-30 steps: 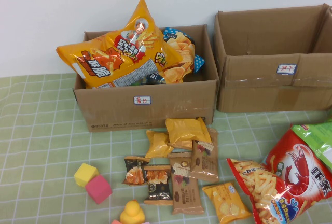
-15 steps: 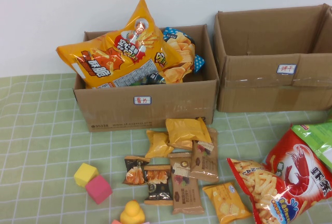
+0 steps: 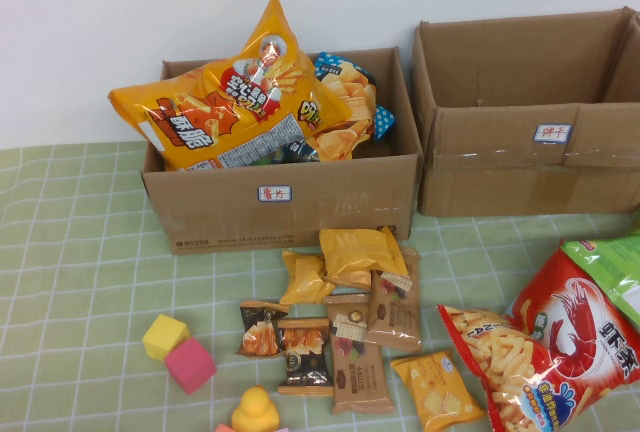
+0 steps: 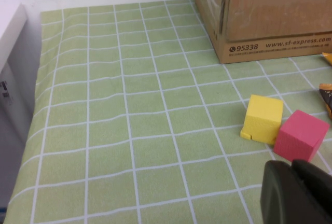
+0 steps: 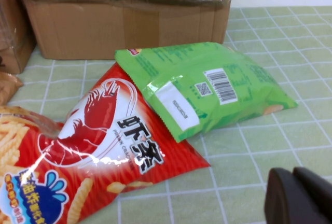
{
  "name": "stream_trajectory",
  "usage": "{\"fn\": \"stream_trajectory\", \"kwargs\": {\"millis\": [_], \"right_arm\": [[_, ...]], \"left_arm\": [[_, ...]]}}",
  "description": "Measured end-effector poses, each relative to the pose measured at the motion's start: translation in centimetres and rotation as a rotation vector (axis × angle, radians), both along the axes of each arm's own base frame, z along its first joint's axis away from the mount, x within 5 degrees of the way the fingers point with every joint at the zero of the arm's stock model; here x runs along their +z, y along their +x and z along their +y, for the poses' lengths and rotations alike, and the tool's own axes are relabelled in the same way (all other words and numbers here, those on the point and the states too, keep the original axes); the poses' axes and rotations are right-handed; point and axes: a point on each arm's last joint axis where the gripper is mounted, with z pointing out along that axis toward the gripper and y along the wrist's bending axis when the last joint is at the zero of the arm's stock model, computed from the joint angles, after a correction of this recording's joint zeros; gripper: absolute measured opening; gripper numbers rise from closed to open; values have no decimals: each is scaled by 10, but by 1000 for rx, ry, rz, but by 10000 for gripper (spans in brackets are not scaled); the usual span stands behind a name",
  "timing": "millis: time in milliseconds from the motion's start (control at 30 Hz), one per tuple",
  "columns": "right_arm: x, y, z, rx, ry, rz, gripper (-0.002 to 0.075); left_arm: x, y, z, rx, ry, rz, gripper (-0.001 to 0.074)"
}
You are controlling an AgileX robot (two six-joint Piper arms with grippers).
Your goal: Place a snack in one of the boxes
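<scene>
Cardboard boxes [image 3: 285, 202] behind snack clutter — left gripper [image 4: 295, 190], right gripper [image 5: 301, 195] shut.

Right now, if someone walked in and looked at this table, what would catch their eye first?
The left box, heaped with big orange chip bags, while the right box looks empty. Next, the red shrimp-cracker bag at the table's front right, its corner under a green bag. Both grippers, left and right, hover shut above the cloth.
</scene>
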Motion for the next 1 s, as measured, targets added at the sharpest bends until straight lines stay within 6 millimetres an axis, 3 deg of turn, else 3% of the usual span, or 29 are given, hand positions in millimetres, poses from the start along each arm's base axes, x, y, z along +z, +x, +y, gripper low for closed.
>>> {"fn": "stream_trajectory", "kwargs": {"millis": [267,433,667,1000], "right_arm": [[6,3,0,-4,-3,-97,-2],[27,6,-1,-11,-10,-328,-2],[68,-4,-2,-26,-4,-798,-2],[89,-19,-10,-84,174,-1094,-2]], "left_arm": [[6,3,0,1,0,-99,-2],[29,5,0,2,-14,-352,-2],[66,-5,1,3,-46,-781,-2],[81,-14,1,5,-54,-966,-3]]}}
